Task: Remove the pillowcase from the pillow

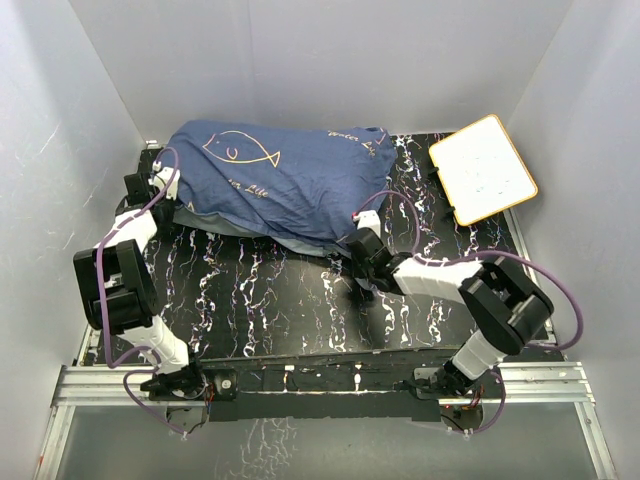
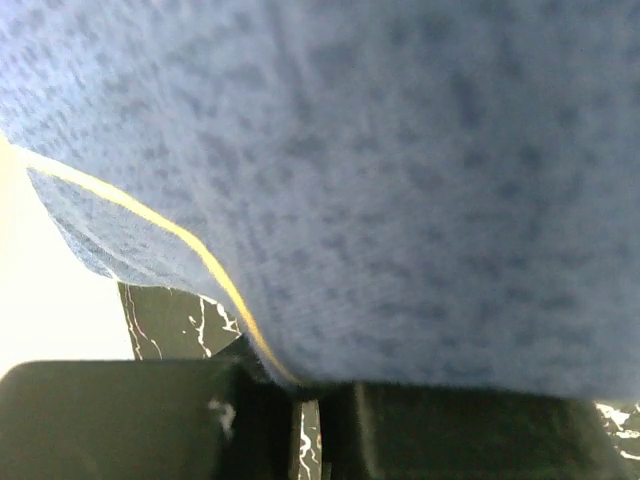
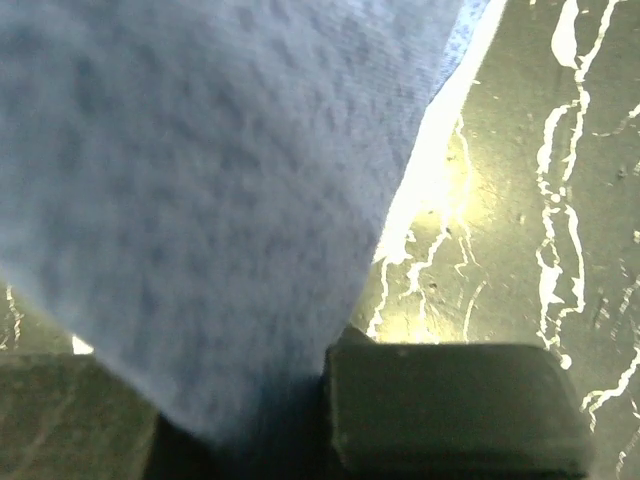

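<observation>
The navy-blue pillowcase (image 1: 280, 180), printed with yellow fish outlines, lies bulging across the far left half of the black marbled table (image 1: 290, 300). The pillow is hidden inside it. My left gripper (image 1: 168, 192) is at the cover's left end. In the left wrist view the blue fabric (image 2: 400, 180) with a yellow line fills the frame and runs down into my left gripper (image 2: 310, 395), which is shut on it. My right gripper (image 1: 358, 232) is at the cover's near right edge. The right wrist view shows pale blue cloth (image 3: 200, 200) pinched in my right gripper (image 3: 300, 400).
A white board with an orange frame (image 1: 483, 168) lies at the far right corner of the table. White walls close in the table on three sides. The metal rail with both arm bases (image 1: 320, 385) runs along the near edge.
</observation>
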Robot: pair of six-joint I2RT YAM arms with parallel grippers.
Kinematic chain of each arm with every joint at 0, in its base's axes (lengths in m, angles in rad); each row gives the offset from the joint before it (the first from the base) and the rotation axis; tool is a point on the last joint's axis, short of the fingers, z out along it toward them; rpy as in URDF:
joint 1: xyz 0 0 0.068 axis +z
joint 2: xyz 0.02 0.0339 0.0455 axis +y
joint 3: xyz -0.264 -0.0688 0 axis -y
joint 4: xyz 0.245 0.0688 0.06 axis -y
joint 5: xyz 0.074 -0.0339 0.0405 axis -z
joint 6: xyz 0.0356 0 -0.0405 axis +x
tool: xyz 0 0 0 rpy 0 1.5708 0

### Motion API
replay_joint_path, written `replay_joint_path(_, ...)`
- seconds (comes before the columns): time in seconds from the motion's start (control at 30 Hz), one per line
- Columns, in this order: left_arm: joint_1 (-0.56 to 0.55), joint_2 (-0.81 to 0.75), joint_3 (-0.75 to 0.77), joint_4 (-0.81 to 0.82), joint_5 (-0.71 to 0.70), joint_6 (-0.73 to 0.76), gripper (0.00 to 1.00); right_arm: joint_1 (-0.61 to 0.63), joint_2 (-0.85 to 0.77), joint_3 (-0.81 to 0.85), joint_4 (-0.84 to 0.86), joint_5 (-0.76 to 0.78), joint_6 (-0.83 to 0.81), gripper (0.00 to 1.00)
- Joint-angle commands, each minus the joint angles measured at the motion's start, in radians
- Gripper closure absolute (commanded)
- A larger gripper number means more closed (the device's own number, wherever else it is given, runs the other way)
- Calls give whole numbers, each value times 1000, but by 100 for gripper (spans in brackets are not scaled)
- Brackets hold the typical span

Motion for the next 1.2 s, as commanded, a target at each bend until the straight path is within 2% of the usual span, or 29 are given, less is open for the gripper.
replay_joint_path(0.0, 0, -86, -32, -27, 25, -64, 100, 3, -140, -15, -40, 35, 50, 92)
replay_joint_path(0.17, 0, -229, -87, -172, 88, -79, 100, 35, -293, -66, -90, 26, 82, 92)
replay_joint_path(0.37, 2, -486, -141, -339, 129, -49, 100, 148, -405, -17, -247, 132, 122, 92)
replay_joint_path(0.47, 3, -557, -106, -435, 158, -52, 100, 183, -480, 5, -299, 144, 153, 92)
replay_joint_path(0.6, 4, -561, 102, -626, 206, -90, 100, 244, -548, 92, -389, 193, 173, 92)
replay_joint_path(0.73, 3, -539, 338, -746, 231, -123, 100, 310, -573, 251, -488, 267, 162, 92)
replay_joint_path(0.9, 3, -509, 585, -820, 243, -155, 100, 369, -604, 458, -570, 324, 141, 92)
replay_joint_path(1.17, 2, -402, 1029, -901, 189, -194, 100, 380, -631, 697, -619, 239, 158, 92)
